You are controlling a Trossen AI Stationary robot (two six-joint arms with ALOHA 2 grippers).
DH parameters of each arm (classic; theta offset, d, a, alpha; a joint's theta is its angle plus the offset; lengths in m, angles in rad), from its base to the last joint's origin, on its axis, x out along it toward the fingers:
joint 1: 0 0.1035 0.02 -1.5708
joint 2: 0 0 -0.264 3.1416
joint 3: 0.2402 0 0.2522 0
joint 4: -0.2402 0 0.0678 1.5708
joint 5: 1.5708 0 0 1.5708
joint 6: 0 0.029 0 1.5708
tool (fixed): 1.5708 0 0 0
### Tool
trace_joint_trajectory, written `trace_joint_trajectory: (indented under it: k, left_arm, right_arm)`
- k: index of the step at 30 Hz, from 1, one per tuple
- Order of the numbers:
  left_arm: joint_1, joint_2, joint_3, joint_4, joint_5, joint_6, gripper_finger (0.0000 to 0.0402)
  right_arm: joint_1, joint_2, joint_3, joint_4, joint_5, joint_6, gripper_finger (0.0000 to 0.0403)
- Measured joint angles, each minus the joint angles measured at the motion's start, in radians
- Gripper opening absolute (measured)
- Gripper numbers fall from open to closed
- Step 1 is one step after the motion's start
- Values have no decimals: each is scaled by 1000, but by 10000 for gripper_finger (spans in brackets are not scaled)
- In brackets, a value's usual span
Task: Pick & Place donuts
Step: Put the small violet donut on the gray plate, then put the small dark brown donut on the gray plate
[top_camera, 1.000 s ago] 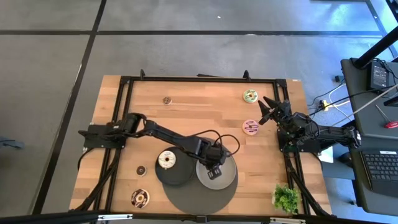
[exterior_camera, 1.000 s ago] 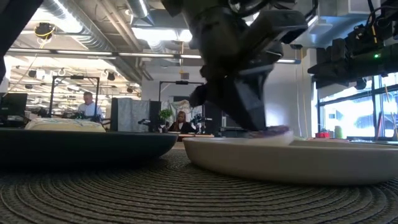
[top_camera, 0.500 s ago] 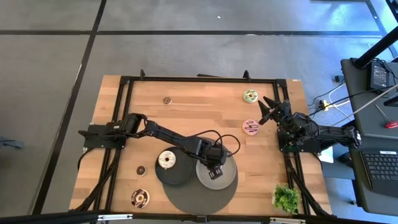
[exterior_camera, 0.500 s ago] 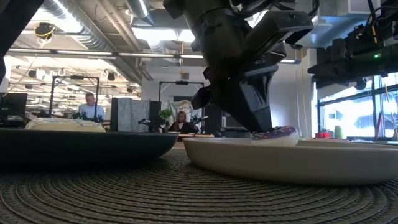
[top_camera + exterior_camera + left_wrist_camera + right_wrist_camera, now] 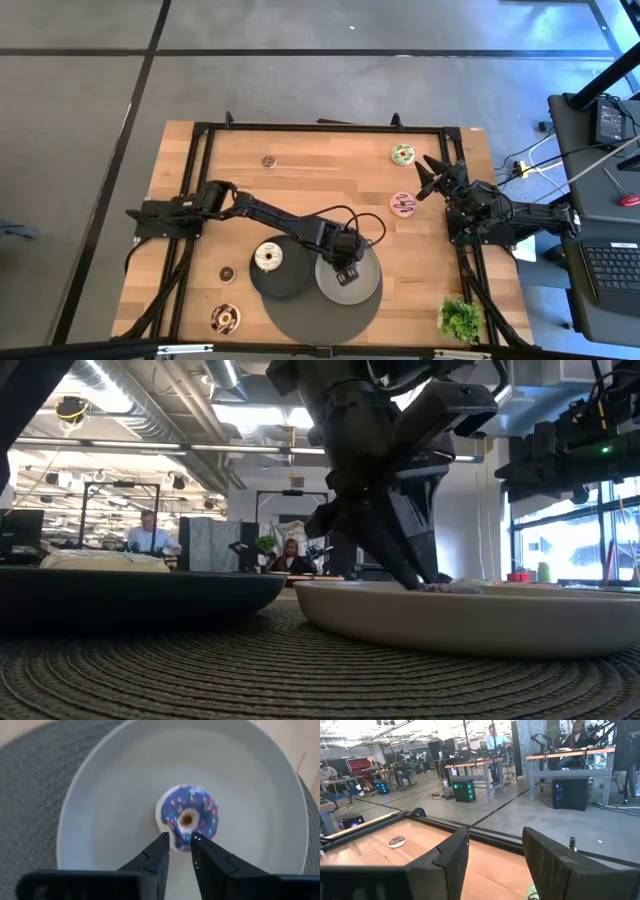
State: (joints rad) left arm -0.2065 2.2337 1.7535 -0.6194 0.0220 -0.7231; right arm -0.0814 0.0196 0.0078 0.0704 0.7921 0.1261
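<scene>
While my left gripper point(image 5: 179, 840) hangs over the grey plate point(image 5: 100, 795), fingers slightly parted astride the purple donut point(image 5: 189, 816) lying there, nothing is gripped. A white donut point(image 5: 267, 257) sits on the dark plate point(image 5: 285, 282) beside it. My right gripper point(image 5: 428, 176) waits open near the pink donut point(image 5: 402, 203).

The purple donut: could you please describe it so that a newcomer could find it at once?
On the round grey mat at the table's near edge sit two plates; take the pale plate, under the left hand. The purple donut lies at its centre, the only blue-purple sprinkled one; the dark plate's donut is white.
</scene>
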Motion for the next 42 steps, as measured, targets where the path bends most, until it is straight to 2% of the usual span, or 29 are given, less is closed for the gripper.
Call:
trace_joint_trajectory:
  k: [4, 7, 13, 15, 17, 23, 29, 37, 42]
  left_arm:
    - [5, -12, -1, -57, 23, -4, 97]
    - [10, -68, -1, -126, 1, -12, 99]
    - [-3, -245, -8, -369, -207, -52, 104]
    - [-19, -325, -37, -444, -277, -115, 110]
    - [-35, -401, -84, -508, -293, -203, 115]
    - [-106, -624, -327, -531, -227, -517, 119]
    - [-240, -772, -581, -534, -174, -896, 119]
    - [-433, -831, -769, -521, -11, -1219, 118]
    - [-507, -830, -846, -424, 22, -1366, 118]
  right_arm:
    - [0, 0, 0, 0, 0, 0, 186]
    - [0, 0, 0, 0, 0, 0, 186]
    - [0, 0, 0, 0, -7, 0, 186]
    - [0, 0, 0, 0, -9, 0, 186]
    - [0, 0, 0, 0, -23, 0, 186]
    - [0, 0, 0, 0, -64, -1, 186]
    - [0, 0, 0, 0, -80, -1, 186]
    - [0, 0, 1, 0, -80, -1, 186]
    - [0, 0, 1, 0, -80, -1, 186]
